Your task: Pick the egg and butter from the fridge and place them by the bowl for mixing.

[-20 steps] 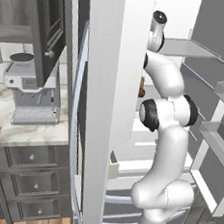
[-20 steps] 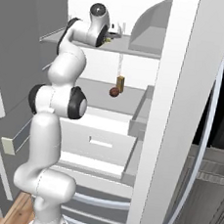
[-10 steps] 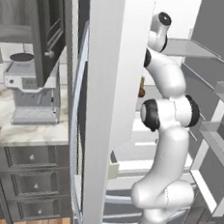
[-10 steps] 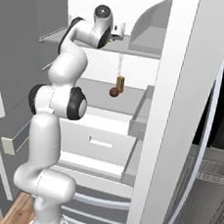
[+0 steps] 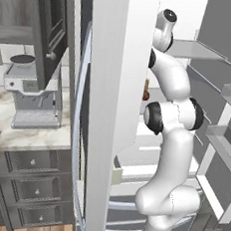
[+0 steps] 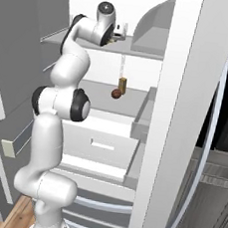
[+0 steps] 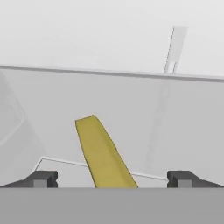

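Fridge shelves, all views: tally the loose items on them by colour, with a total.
Yellow: 1, the butter, lying between the open gripper fingertips.
Brown: 2, a small upright block and a round thing beside it on the lower fridge shelf.
Total: 3

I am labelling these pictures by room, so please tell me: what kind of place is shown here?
A kitchen, most likely. An open white fridge with shelves and drawers stands beside a marble counter carrying a coffee machine, and a stick of butter lies on a fridge shelf.
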### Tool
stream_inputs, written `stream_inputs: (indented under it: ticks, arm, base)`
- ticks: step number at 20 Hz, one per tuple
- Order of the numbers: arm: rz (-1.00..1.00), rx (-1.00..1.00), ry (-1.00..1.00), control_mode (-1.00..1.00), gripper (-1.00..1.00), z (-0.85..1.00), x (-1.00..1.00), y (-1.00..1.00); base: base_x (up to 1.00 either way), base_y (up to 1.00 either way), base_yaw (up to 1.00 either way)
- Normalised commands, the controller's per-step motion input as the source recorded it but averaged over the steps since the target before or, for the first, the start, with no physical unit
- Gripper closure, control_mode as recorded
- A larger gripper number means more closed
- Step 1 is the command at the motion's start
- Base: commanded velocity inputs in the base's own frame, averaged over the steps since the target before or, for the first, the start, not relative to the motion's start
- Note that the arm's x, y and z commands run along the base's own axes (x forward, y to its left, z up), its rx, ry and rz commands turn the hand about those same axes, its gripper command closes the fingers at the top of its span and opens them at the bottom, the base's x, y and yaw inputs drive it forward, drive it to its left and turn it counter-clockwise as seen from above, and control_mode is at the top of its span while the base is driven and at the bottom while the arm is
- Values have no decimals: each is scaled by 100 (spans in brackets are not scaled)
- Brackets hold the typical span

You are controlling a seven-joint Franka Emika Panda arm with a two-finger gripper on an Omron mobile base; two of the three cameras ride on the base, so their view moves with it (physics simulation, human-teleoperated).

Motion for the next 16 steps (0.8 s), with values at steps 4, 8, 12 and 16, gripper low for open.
stream_inputs:
  ticks: [4, 8, 12, 16]
  arm:
    - [1, 0, 0, -100, -100, 0, 0, 0]
    - [9, 0, 18, -100, -100, 0, 2, 0]
    - [9, 0, 9, -100, -100, 0, 0, 0]
    - [3, 0, 3, -100, -100, 0, 0, 0]
  base:
    - [0, 0, 0]
    - [0, 0, 0]
    - [0, 0, 0]
    - [0, 0, 0]
